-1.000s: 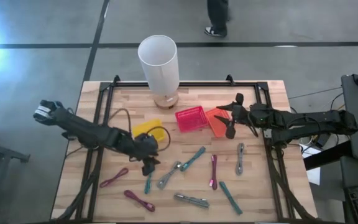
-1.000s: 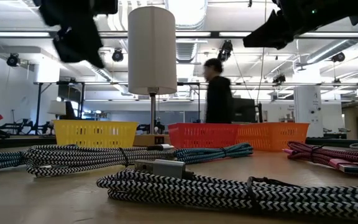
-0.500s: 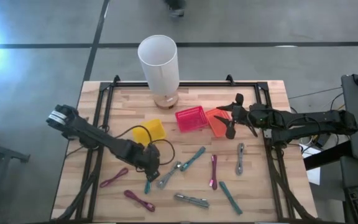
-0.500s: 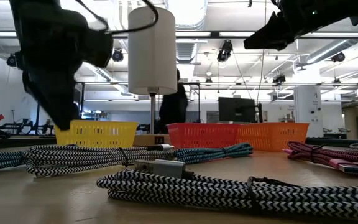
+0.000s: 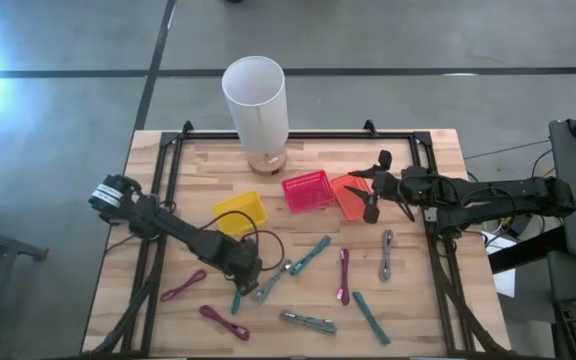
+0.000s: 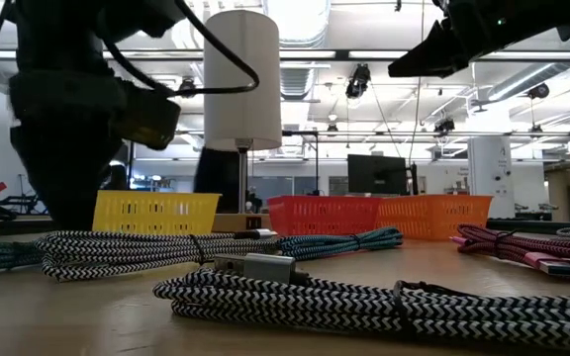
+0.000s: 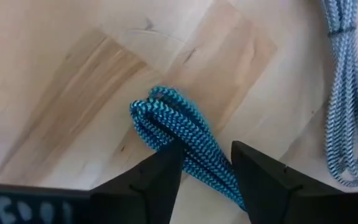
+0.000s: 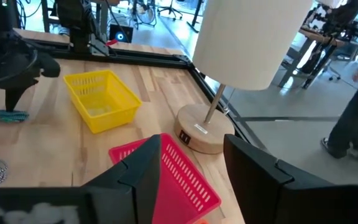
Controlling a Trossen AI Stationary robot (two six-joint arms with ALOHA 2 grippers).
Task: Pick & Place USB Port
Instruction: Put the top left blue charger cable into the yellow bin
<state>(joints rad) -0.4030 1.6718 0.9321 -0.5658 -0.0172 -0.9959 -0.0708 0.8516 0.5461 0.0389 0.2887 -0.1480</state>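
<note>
High view: teal cable lies near tabletop's front edge, left of centre, long axis running front to back. Left gripper right over its far end.

Left wrist view: cable bundle passes between part-open fingers, looped end pointing away.

Right gripper part open, holding nothing, over orange basket.

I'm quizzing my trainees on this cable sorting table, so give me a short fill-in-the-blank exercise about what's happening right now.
1. The left tool straddles a bundled cable coloured ____.
2. The lamp stands at the table's far edge, behind the ____ basket.
3. The right tool hovers over the ____ basket.
4. Neither tool holds a ____.

Missing words: teal; red; orange; cable
</note>
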